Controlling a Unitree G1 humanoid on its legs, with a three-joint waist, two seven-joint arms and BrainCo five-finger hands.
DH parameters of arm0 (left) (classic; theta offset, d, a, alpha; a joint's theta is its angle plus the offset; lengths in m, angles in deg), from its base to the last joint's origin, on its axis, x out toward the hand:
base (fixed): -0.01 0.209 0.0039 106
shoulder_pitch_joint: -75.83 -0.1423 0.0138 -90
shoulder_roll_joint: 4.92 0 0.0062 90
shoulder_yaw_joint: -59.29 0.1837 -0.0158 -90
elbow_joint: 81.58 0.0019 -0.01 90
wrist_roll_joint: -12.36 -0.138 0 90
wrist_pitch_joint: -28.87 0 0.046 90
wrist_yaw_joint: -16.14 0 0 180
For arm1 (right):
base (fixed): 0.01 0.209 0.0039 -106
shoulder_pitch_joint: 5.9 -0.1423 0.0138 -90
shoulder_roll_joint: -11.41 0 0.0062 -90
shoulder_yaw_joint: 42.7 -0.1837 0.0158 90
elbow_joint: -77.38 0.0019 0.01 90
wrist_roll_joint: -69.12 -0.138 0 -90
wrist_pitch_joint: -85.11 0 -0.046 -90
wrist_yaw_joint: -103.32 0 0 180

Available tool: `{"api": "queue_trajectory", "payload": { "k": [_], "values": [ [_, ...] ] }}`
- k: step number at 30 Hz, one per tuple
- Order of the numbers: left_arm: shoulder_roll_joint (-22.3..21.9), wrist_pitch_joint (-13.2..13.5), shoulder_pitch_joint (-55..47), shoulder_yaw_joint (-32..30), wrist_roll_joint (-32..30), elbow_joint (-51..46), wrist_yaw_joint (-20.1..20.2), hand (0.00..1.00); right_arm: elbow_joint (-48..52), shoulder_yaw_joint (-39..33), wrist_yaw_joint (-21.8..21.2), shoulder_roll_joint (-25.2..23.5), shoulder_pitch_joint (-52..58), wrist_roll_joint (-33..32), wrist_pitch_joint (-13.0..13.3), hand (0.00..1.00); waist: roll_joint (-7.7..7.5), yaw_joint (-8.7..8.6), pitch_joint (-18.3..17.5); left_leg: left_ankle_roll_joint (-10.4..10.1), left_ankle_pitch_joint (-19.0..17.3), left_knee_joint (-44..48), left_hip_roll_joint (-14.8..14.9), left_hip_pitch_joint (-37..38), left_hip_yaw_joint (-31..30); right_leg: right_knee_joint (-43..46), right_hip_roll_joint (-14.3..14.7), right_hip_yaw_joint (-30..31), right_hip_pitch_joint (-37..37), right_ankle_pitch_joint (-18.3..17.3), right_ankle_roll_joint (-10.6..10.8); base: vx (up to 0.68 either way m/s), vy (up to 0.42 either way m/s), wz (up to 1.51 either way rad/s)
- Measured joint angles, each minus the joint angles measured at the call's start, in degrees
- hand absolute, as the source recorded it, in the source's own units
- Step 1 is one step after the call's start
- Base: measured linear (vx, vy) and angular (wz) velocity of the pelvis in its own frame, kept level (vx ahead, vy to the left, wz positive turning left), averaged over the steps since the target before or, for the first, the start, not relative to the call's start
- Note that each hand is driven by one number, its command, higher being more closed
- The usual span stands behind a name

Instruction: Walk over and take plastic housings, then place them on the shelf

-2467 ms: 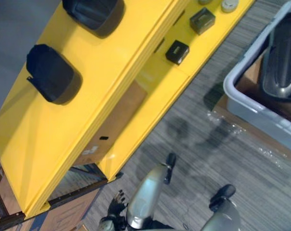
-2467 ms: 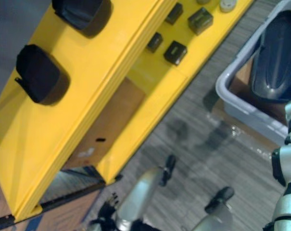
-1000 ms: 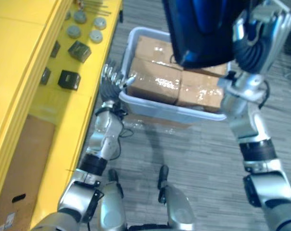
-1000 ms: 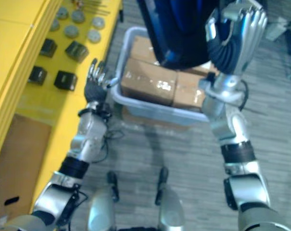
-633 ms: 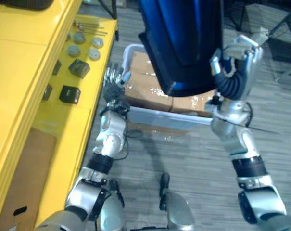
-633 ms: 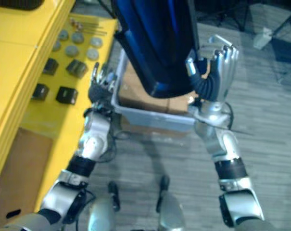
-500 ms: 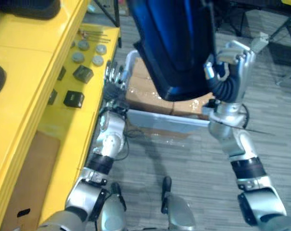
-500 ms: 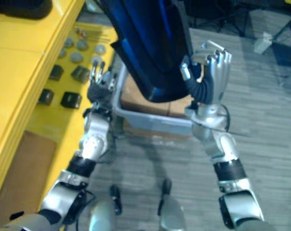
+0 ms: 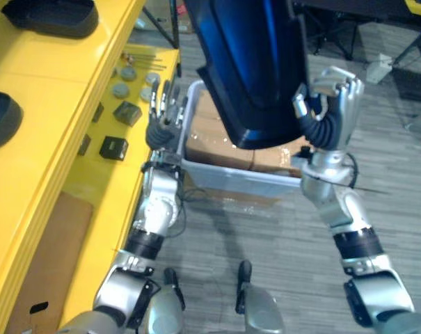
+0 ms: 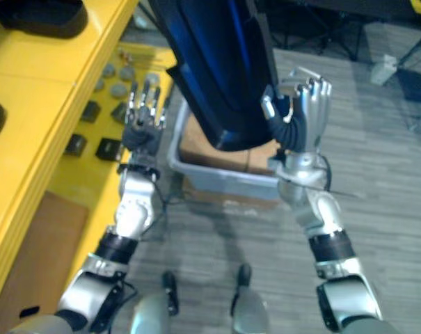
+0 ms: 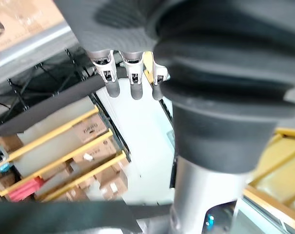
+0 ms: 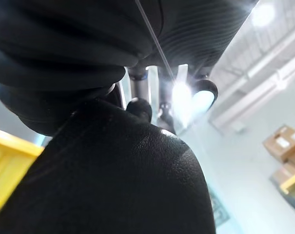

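Observation:
A large dark blue plastic housing point(image 9: 255, 62) is held upright, high over the grey bin point(image 9: 231, 179). My right hand point(image 9: 335, 104) grips its right lower edge with fingers curled; up close the housing point(image 12: 113, 180) lies dark against that palm. My left hand point(image 9: 163, 122) is raised by the bin's left rim, left of the housing, fingers point(image 11: 132, 78) straight and holding nothing. Two more dark housings point(image 9: 53, 15) point(image 9: 1, 118) lie on the top of the yellow shelf point(image 9: 50, 76) at the left.
The bin holds taped cardboard boxes point(image 9: 210, 139). On the shelf's lower level sit small black boxes point(image 9: 114, 147) and several grey discs point(image 9: 130, 73). Grey carpet stretches to the right of the bin.
The view has swung from the shelf to the bin. The housing has risen out of the bin in my right hand. My left hand has risen to the bin's left rim.

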Motion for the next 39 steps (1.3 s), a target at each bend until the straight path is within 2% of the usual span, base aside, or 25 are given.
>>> {"api": "queue_trajectory", "payload": {
  "k": [6,10,13,15,19,23,25,26,27,29,33,34,36,39],
  "values": [
    [-0.98,-2.23,-0.85,3.85,-1.23,-2.99,0.25,0.0,-0.14,1.93,-0.05,0.0,-0.09,-0.06,-0.71,1.0,0.01,0.17,0.0,0.08,0.04,-0.03,-0.13,0.46,-0.19,-0.11,-0.19,-0.4,0.66,0.03,0.06,-0.02,0.008,0.01],
    [-1.22,-4.67,-1.38,5.97,-5.9,-4.92,-0.68,0.0,-1.75,4.58,-0.39,-0.06,-1.03,-0.06,-1.4,1.0,0.03,0.3,0.01,0.12,0.07,-0.03,-0.19,0.46,-0.18,-0.11,-0.19,-0.44,0.62,0.06,0.09,0.0,0.0,0.0],
    [-1.27,-7.42,-1.38,6.81,-12.31,-5.97,-4.04,0.0,-2.01,5.23,-1.51,-0.19,-1.79,-0.08,-1.79,1.0,0.06,0.44,0.03,0.15,0.1,-0.04,-0.23,0.47,-0.18,-0.11,-0.2,-0.44,0.61,0.07,0.1,0.0,0.0,0.0],
    [-1.15,-10.17,-1.38,7.23,-16.4,-5.98,-7.11,0.0,-2.14,6.51,-2.38,-0.25,-3.22,-0.18,-2.55,1.0,0.12,0.47,0.06,0.15,0.11,-0.04,-0.25,0.47,-0.22,-0.11,-0.19,-0.44,0.62,0.08,0.1,0.0,0.0,0.0],
    [-1.14,-12.73,-1.39,8.19,-18.61,-5.91,-9.23,0.0,-2.42,8.1,-3.94,-0.86,-4.91,-1.49,-3.08,1.0,0.27,0.9,0.15,0.15,0.11,-0.02,-0.26,0.46,-0.28,-0.11,-0.18,-0.47,0.63,0.07,0.09,0.0,0.0,0.0],
    [-1.14,-13.36,-1.4,8.32,-19.15,-5.44,-12.22,0.0,-4.16,9.32,-5.2,-2.06,-5.68,-2.78,-3.37,1.0,0.64,1.19,0.32,0.15,0.11,0.1,-0.28,0.47,-0.75,-0.12,-0.18,-0.91,1.0,0.07,0.09,-0.01,0.003,0.05],
    [-1.07,-13.35,-1.45,8.23,-19.23,-4.84,-14.3,0.0,-4.24,10.63,-5.62,-2.77,-5.26,-3.76,-3.37,1.0,0.82,1.25,0.42,0.13,0.13,0.13,-0.31,0.42,-1.14,-0.15,-0.17,-1.15,1.16,0.06,0.08,-0.01,0.004,0.07],
    [-1.02,-13.2,-1.58,8.24,-21.31,-4.48,-16.4,0.0,-4.16,11.46,-6.24,-3.56,-4.69,-4.75,-3.24,1.0,0.82,1.35,0.42,0.12,0.13,0.16,-0.28,0.38,-1.22,-0.19,-0.13,-1.2,1.2,0.05,0.07,0.0,0.0,0.0],
    [-1.03,-13.02,-1.58,8.29,-21.81,-4.27,-17.13,1.0,-4.16,11.49,-6.31,-3.94,-4.15,-4.76,-3.24,1.0,0.82,1.41,0.42,0.12,0.12,0.16,-0.28,0.37,-1.26,-0.21,-0.13,-1.24,1.22,0.05,0.06,0.0,0.0,0.0],
    [-1.03,-11.96,-1.6,8.29,-23.48,-3.39,-19.01,1.0,-4.09,11.91,-6.45,-5.18,-1.84,-6.34,-3.24,1.0,0.82,1.61,0.42,0.12,0.12,0.19,-0.28,0.23,-1.39,-0.29,-0.12,-1.33,1.22,0.04,0.04,0.0,0.003,0.02],
    [-1.16,-7.33,-1.73,8.0,-23.52,-2.76,-21.81,1.0,-3.4,12.22,-6.84,-7.81,4.7,-9.84,-3.13,1.0,0.81,1.58,0.42,0.05,0.05,0.27,-0.17,0.0,-1.49,-0.54,0.0,-1.33,1.2,0.02,0.01,0.0,0.002,0.01],
    [-1.16,-6.84,-1.78,7.86,-23.53,-2.63,-22.23,1.0,-3.21,12.22,-6.87,-8.13,5.71,-9.96,-2.97,1.0,0.81,1.56,0.42,0.03,0.03,0.27,-0.13,0.0,-1.48,-0.57,0.04,-1.31,1.2,-0.01,-0.03,0.0,0.0,0.0],
    [-1.31,-3.71,-2.9,6.16,-23.51,-2.57,-22.45,1.0,-1.33,12.67,-7.9,-8.81,9.54,-10.29,-1.65,1.0,0.81,1.1,0.43,-0.07,-0.06,0.26,0.0,0.01,-1.41,-0.7,0.18,-1.24,1.19,-0.04,-0.08,0.0,0.0,0.0],
    [-1.34,-1.72,-3.83,5.37,-22.98,-2.55,-22.25,1.0,-0.87,13.72,-7.95,-9.32,10.89,-10.37,0.0,1.0,0.8,0.53,0.43,-0.11,-0.1,0.26,0.09,0.08,-1.31,-0.71,0.24,-1.14,1.19,-0.06,-0.11,0.0,0.0,0.0]
  ]
}}
